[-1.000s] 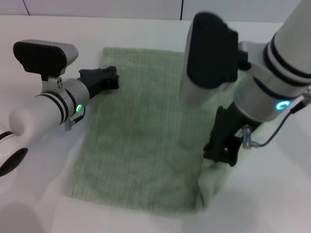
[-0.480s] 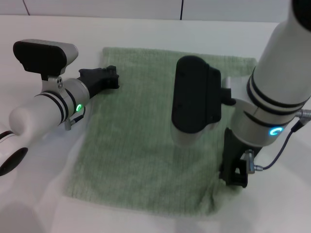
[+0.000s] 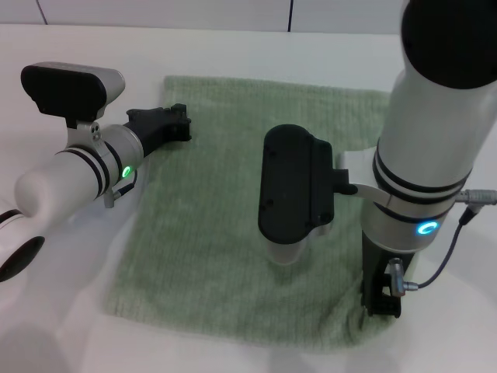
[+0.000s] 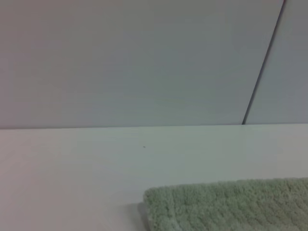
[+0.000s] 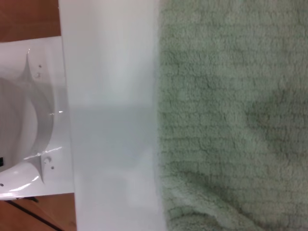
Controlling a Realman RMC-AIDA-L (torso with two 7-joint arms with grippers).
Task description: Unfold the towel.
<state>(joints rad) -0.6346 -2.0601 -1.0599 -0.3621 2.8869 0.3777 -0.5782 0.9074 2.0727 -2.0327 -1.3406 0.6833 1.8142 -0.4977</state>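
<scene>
The pale sage-green towel [image 3: 217,217] lies spread on the white table [image 3: 233,54], nearly flat, with a small bunch at its near right corner. My right gripper [image 3: 380,305] is low at that near right corner and is shut on the towel's edge; its fingertips are mostly hidden by the arm. My left gripper [image 3: 185,124] is shut and lies still, its tips over the towel's far left edge. The towel's far corner shows in the left wrist view [image 4: 231,202]. Its ribbed surface fills the right half of the right wrist view [image 5: 231,96].
My right arm's black wrist housing [image 3: 295,190] hangs over the towel's middle right. The table's near edge [image 5: 110,120] runs close beside the towel, with the robot's white base [image 5: 24,144] beyond it. A pale wall [image 4: 144,57] stands behind the table.
My right gripper has moved toward the near right, dragging the towel's corner with it; the folded-up flap has flattened and the towel now reaches farther right. The left arm has not moved.
</scene>
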